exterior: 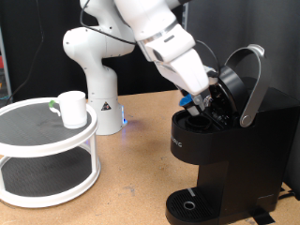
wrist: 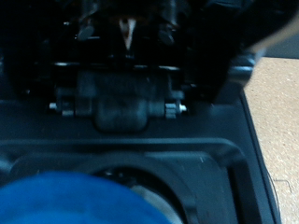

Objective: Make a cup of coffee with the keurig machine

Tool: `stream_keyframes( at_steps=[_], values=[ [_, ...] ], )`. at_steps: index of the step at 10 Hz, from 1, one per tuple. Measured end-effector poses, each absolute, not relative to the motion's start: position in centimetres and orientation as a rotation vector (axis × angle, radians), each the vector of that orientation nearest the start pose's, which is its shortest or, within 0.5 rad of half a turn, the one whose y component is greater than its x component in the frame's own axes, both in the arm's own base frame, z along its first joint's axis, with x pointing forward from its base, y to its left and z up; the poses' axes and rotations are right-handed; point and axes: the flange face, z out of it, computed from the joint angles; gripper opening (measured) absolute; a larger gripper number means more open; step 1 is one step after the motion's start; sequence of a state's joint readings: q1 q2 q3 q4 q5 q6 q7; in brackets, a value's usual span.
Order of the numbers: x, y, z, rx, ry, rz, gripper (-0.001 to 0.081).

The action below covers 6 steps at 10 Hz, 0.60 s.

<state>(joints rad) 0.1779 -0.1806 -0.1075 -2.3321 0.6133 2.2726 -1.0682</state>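
Reaching, exterior view: gripper (exterior: 199,101) sits at the open brew chamber of the keurig machine (exterior: 220,150), lid handle (exterior: 251,84) raised.
Grip: something blue shows at the fingertips; spread or pinched, cannot tell.
Cup (exterior: 72,109): on the round white shelf (exterior: 47,150), well apart from the machine, on the exterior view's left.
Wrist view: blurred blue round shape (wrist: 79,198) above the dark chamber (wrist: 140,112).
Judgement: keep the blue item centred and level over the holder.

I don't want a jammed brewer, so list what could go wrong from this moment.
1. The gripper is at the opening of the coffee maker, under the raised lid handle; a careless move could knock the handle or lid.
2. A blue-topped pod sits at the chamber opening; if tilted, it may jam.
3. The mug stands on the round white stand, not on the drip tray, so brewing now would spill.
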Motion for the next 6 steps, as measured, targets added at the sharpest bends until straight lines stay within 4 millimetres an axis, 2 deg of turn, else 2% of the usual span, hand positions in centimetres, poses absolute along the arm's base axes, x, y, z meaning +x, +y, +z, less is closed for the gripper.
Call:
stream_keyframes(
  at_steps=[3, 6],
  values=[
    [49.1, 6.4, 41.8, -2.516, -1.053, -0.462, 0.0448],
    [49.2, 6.9, 41.1, -2.538, -1.113, -0.427, 0.0448]
  ],
)
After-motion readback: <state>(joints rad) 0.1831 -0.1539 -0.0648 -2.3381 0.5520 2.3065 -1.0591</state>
